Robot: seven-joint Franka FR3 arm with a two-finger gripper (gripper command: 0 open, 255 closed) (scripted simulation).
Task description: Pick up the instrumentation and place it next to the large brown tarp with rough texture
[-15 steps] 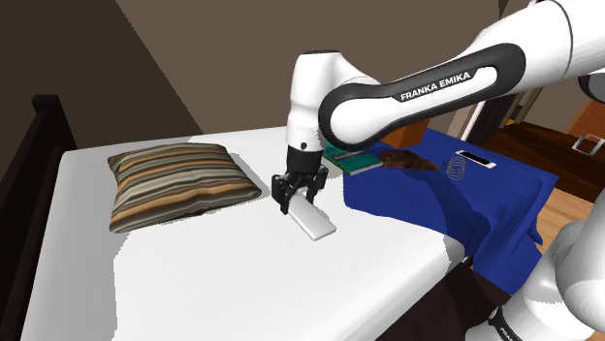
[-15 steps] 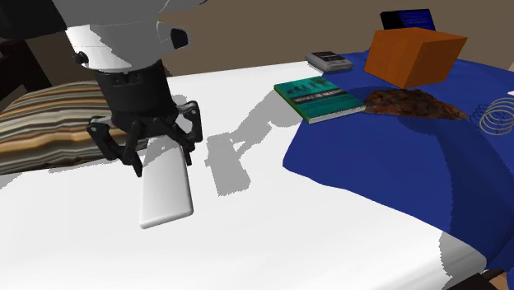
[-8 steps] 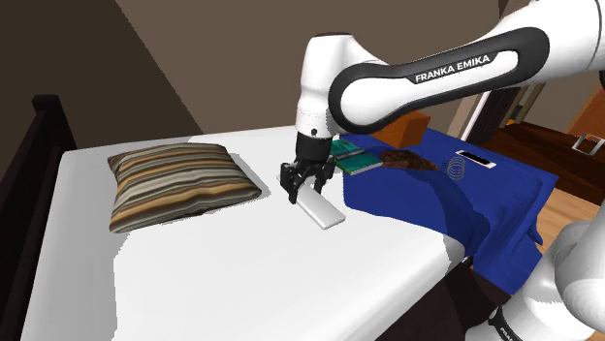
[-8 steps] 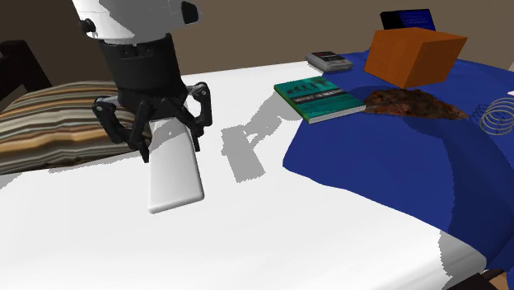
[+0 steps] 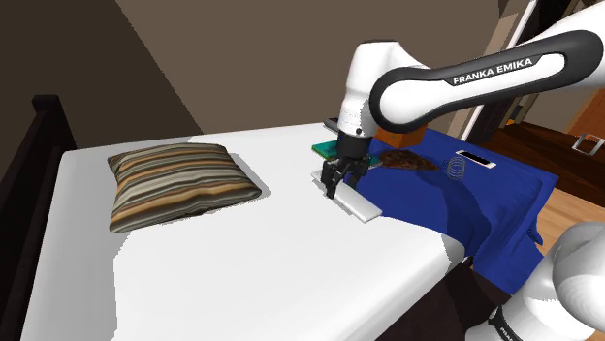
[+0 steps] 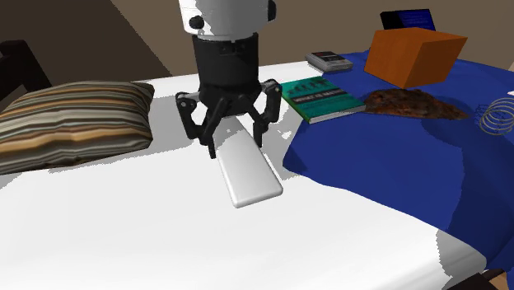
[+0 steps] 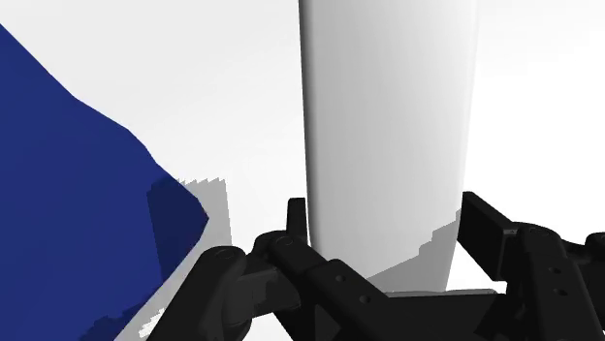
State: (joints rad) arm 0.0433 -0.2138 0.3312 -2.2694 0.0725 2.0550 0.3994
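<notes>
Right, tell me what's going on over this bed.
The white arm's black gripper holds a flat white slab, the instrumentation, by one end, clasped between its fingers above the white bed. The slab hangs beside the edge of the blue blanket. The rough brown tarp lies on that blanket by an orange box and a green book. The slab is not yet set down next to it.

The shoulder view is overlooking the bed [image 5: 242, 262] from afar, the second exterior view is sitting closer, the wrist view closest; all are sharing the bed's blue blanket [image 5: 485, 194] edge.
</notes>
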